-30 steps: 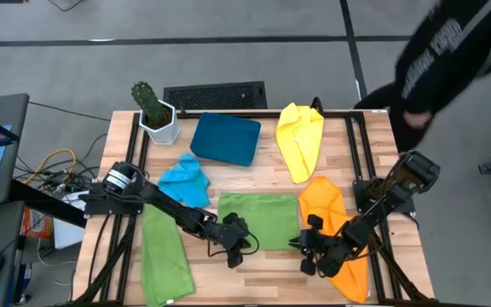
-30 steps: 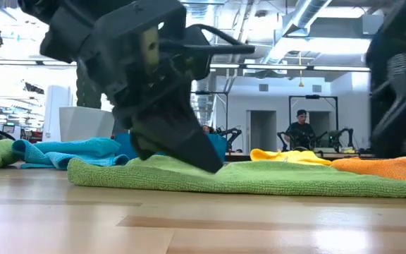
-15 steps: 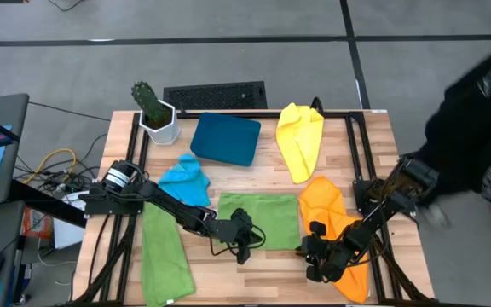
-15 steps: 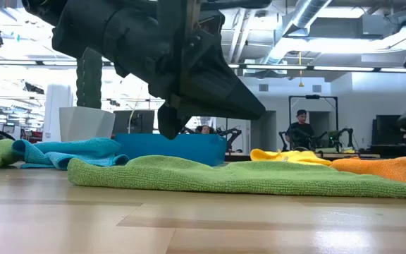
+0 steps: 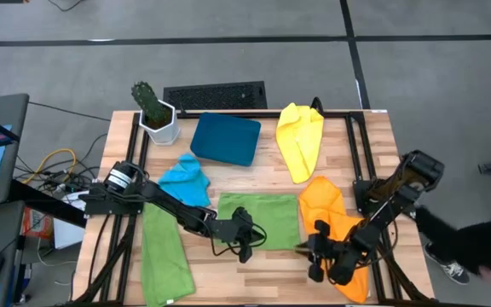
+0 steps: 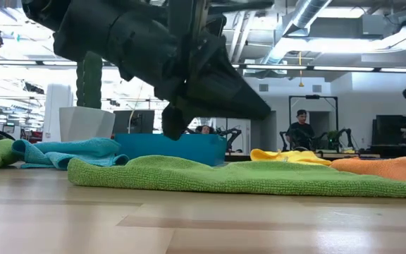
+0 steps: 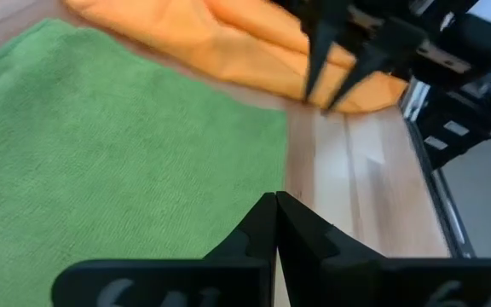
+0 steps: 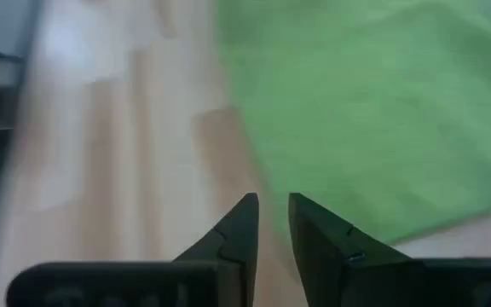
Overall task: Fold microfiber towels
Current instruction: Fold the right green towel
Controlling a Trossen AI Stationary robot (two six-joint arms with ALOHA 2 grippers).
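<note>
Nubby green towel [image 6: 245, 176] (matt); glossy wooden table [image 6: 203, 226].

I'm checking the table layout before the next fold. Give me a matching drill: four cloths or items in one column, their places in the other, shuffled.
Things:
1. yellow towel
2. orange towel
3. blue towel
4. cactus pot

Places:
A. far left corner of the table
B. under the right arm, near right side
C. far side, right of the teal tray
D. just in front of the teal tray, left of centre

Pairs: 1-C, 2-B, 3-D, 4-A
</note>
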